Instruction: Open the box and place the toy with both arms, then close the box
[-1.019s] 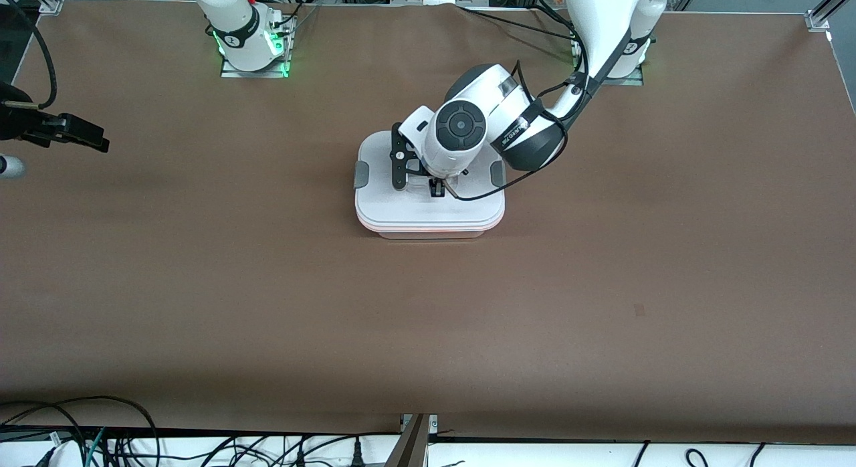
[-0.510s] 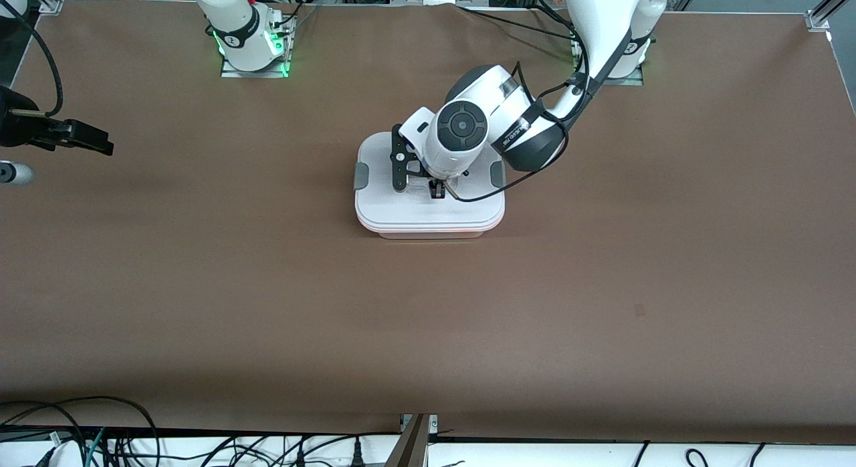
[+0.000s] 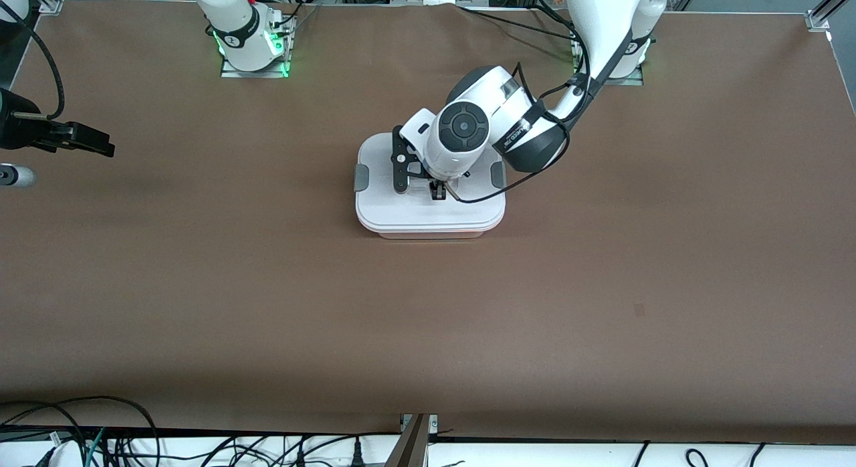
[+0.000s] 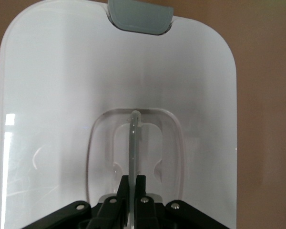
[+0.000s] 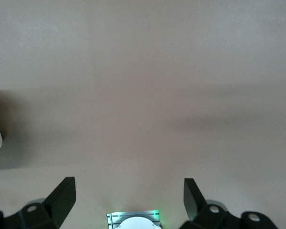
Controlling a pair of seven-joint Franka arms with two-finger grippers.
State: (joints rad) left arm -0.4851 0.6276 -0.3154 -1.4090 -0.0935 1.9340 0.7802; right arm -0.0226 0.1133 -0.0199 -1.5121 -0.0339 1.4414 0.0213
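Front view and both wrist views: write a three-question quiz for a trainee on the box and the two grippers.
1. True or false: the white lid sits on the box.
2. What is the left gripper shut on?
A. a grey side clip
B. the clear centre handle
C. nothing
3. Fill in: the right gripper hangs ____ over bare table at the right arm's end.

Key
1. True; no toy shows in any view.
2. B: the left wrist view shows its fingers pinching the handle.
3. Open: its fingers stand wide apart, holding nothing.
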